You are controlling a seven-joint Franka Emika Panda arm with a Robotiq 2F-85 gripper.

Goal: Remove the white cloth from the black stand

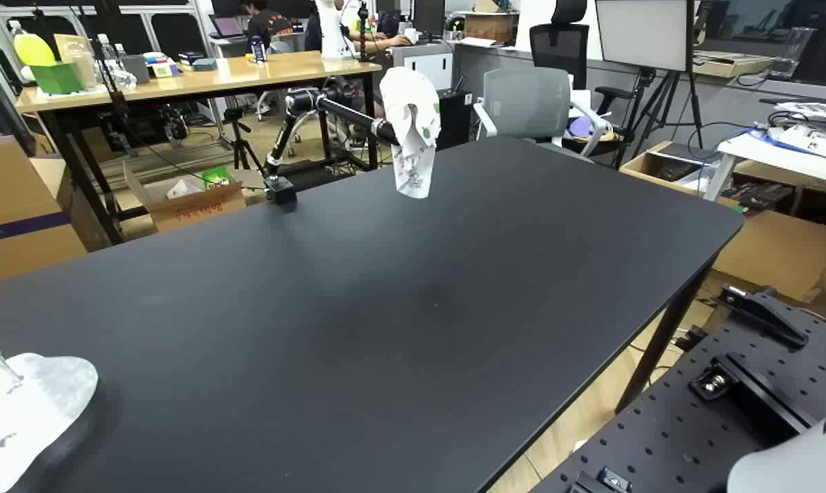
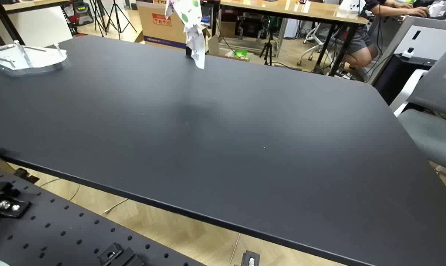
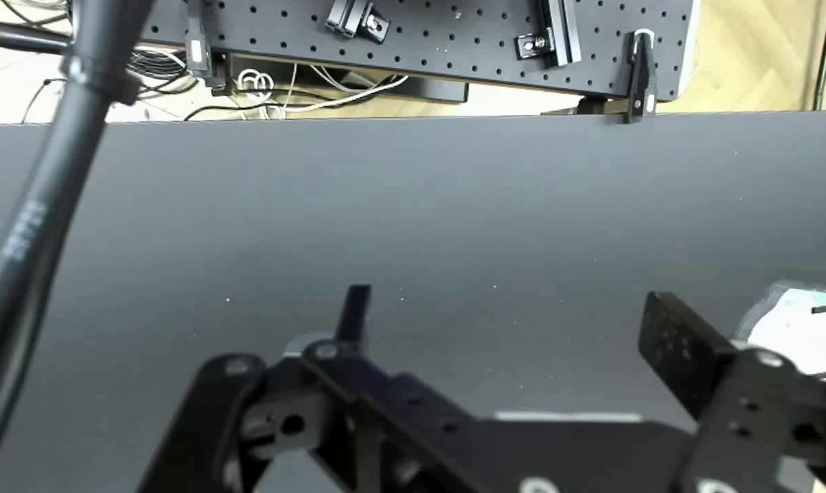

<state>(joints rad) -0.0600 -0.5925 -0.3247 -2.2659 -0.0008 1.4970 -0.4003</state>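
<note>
Cloth (image 1: pixel 416 147), white with green spots, hangs over the end of the jointed black stand (image 1: pixel 351 115) at the edge of the desk (image 1: pixel 495 287); above the desk, I have my 2 fingers (image 3: pixel 683 352) spread wide.

The black table (image 1: pixel 358 329) carries a stand (image 1: pixel 302 102) and slab (image 1: pixel 36 404).

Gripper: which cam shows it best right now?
The wrist view. The gripper fills its lower foreground, both fingers visible and spread wide, with dark tabletop seen between and beyond them. Neither exterior view shows any of it.
</note>
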